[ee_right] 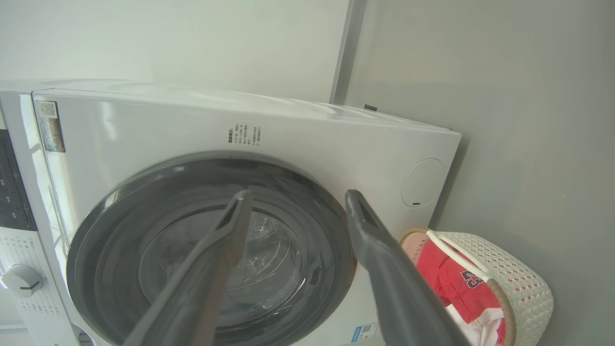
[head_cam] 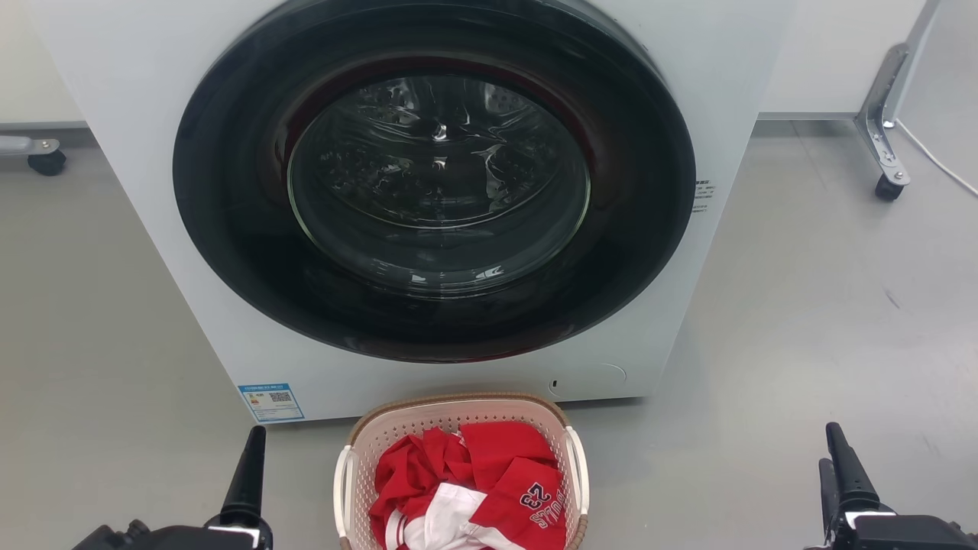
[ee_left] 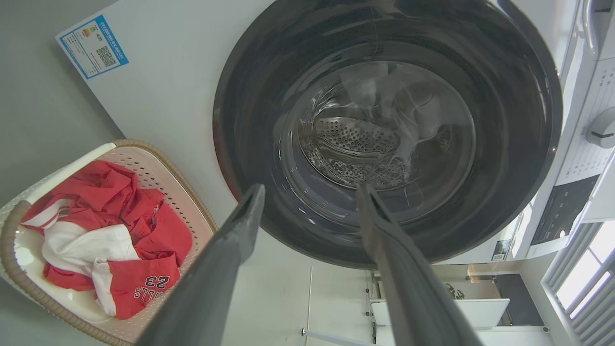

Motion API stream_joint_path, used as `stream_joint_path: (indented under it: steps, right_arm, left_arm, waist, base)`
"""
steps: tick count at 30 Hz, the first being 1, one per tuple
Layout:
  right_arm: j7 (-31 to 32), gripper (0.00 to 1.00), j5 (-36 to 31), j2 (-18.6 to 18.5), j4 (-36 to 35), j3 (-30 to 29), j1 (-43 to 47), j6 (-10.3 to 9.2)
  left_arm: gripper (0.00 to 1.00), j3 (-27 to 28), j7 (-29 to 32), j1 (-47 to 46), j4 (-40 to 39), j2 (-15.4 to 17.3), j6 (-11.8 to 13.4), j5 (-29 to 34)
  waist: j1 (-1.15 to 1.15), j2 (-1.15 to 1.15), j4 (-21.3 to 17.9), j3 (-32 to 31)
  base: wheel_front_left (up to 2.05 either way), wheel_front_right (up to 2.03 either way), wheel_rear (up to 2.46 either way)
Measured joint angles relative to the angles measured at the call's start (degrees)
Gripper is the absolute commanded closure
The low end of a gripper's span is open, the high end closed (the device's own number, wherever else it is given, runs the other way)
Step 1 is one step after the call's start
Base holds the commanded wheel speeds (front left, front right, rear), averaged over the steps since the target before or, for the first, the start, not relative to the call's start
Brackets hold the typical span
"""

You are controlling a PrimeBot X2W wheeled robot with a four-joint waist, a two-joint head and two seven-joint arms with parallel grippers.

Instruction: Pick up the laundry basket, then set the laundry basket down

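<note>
The laundry basket (head_cam: pixel 428 416) stands on the grey floor just in front of the washing machine, at the bottom middle of the head view. It is cream with perforated walls, a brown rim and white side handles (head_cam: pixel 581 467), and holds red and white clothes (head_cam: pixel 489 481). My left gripper (head_cam: pixel 252 458) is to the basket's left and my right gripper (head_cam: pixel 830 447) far to its right, both apart from it. In the left wrist view the left gripper (ee_left: pixel 310 190) is open with the basket (ee_left: pixel 158 154) at lower left. The right gripper (ee_right: pixel 299 193) is open too, with the basket (ee_right: pixel 523 283) at lower right.
The white washing machine (head_cam: pixel 153 153) with its round dark door (head_cam: pixel 435 176) shut rises right behind the basket. A metal leg on a castor (head_cam: pixel 886 183) and a white cable (head_cam: pixel 936 164) are at the back right; another castor (head_cam: pixel 47 162) is at the back left.
</note>
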Motion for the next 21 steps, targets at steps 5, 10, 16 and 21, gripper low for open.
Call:
stream_joint_path:
  steps: [5,10,16,21]
  right_arm:
    - [-0.99,0.0,-5.39,0.0,-1.58,0.99,0.03,-0.87]
    - [-2.05,0.0,-13.1,-0.12,-3.04,2.64,0.31,-1.44]
    - [-3.27,0.0,-21.46,-1.09,-4.26,5.09,0.37,-2.38]
    - [-4.25,0.0,-27.78,-1.53,-5.17,7.04,0.62,-2.96]
  left_arm:
    - [0.0,-1.56,-1.16,0.0,-1.42,0.02,0.92,5.72]
    - [0.0,-2.93,-2.19,-0.01,-2.36,0.26,1.86,11.51]
    - [0.0,-5.22,-3.3,-0.02,-3.71,1.2,2.64,19.61]
    - [0.0,-7.16,-4.27,-0.04,-4.83,2.1,3.36,26.69]
  waist:
    - [0.0,0.0,0.01,0.02]
    - [0.0,0.0,0.06,0.04]
    - [0.0,0.0,0.11,0.07]
    - [0.0,0.0,0.14,0.06]
  base:
    - [0.0,0.0,0.0]
    - [0.0,0.0,0.0]
    - [0.0,0.0,0.0]
    - [0.0,0.0,0.0]
